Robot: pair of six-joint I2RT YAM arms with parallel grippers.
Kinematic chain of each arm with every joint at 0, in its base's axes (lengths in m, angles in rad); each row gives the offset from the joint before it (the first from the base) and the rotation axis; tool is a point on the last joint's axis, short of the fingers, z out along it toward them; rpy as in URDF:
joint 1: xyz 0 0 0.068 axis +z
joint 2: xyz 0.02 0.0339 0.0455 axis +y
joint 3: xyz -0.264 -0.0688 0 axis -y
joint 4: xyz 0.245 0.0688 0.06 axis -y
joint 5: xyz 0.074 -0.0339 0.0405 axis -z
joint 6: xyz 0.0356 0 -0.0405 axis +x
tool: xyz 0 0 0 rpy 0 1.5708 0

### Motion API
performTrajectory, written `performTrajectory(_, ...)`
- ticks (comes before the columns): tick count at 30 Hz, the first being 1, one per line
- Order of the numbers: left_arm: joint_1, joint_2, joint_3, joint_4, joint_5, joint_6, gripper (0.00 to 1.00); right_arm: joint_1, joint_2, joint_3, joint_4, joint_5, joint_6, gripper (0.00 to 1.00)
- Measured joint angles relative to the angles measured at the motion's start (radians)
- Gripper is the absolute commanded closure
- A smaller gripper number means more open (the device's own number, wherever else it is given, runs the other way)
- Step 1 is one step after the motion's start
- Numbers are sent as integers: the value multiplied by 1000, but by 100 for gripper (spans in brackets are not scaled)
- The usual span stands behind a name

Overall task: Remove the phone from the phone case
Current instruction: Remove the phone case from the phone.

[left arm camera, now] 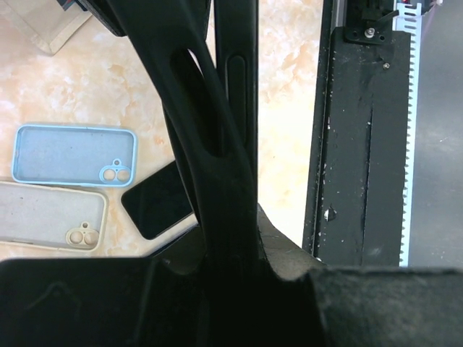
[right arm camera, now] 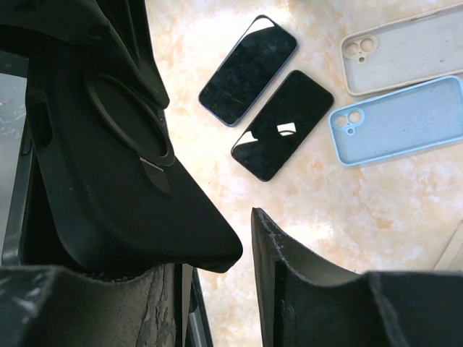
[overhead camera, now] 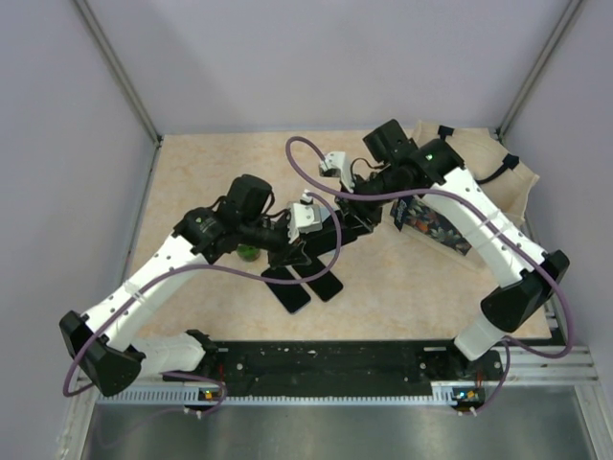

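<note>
A black phone case (right arm camera: 108, 166) with a round ring on its back hangs above the table between both arms. My left gripper (left arm camera: 231, 246) is shut on it edge-on, and the case (left arm camera: 210, 123) bows away from a straight dark edge with a side button, probably the phone (left arm camera: 237, 79). My right gripper (right arm camera: 226, 264) stands open. The case lies against its left finger, and a gap separates it from the right finger (right arm camera: 289, 289). In the top view, the left gripper (overhead camera: 305, 244) and right gripper (overhead camera: 350, 218) meet mid-table.
Two bare black phones (right arm camera: 249, 69) (right arm camera: 283, 123) lie on the table below, beside a beige case (right arm camera: 405, 50) and a light blue case (right arm camera: 398, 119). A patterned pouch (overhead camera: 436, 225) on a beige cloth (overhead camera: 488, 168) sits at the right. A black rail (left arm camera: 362, 144) borders the near edge.
</note>
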Motion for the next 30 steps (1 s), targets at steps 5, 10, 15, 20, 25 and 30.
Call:
performTrajectory(5, 5, -5, -3, 32, -11, -35, 100, -15, -42, -41, 53, 16, -2, 58)
performTrajectory(10, 38, -10, -9, 85, 34, -67, 100, -32, -124, -82, 133, 34, -29, 47)
performTrajectory(15, 82, -13, -12, 106, 126, -95, 100, -41, -237, -161, 227, 68, -50, 40)
performTrajectory(20, 149, -17, -30, 143, 220, -153, 100, -54, -325, -214, 260, 92, -80, 39)
performTrajectory(25, 225, -17, -41, 219, 267, -206, 100, -53, -364, -223, 217, 62, -118, 40)
performTrajectory(30, 229, -17, -69, 247, 323, -209, 100, -53, -357, -199, 186, -12, -142, 41)
